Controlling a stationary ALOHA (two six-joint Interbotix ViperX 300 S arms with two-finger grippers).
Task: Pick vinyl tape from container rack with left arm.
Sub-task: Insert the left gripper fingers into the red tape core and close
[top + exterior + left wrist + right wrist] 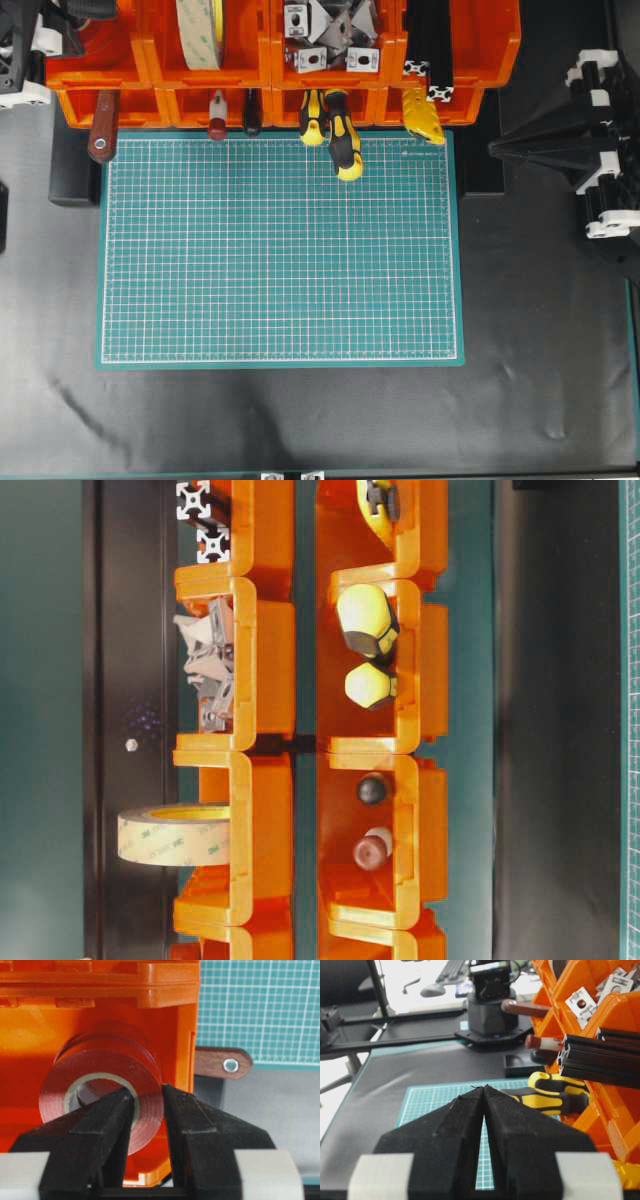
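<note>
"3M" print readable on the cream tape roll (175,835). Left gripper (149,1097) reaches into the container rack (170,990) bin, fingers pinching the vinyl tape (100,1092) wall. Right gripper (484,1091) clenched, empty, off to the right of the green mat (437,1100).

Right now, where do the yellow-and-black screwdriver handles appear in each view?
Overhead: screwdriver handles top centre, overhanging the green mat.
Table-level: their yellow butt ends, upper right.
Left wrist: not in it.
Right wrist: right of centre.
Shared landmark: the orange container rack.
</note>
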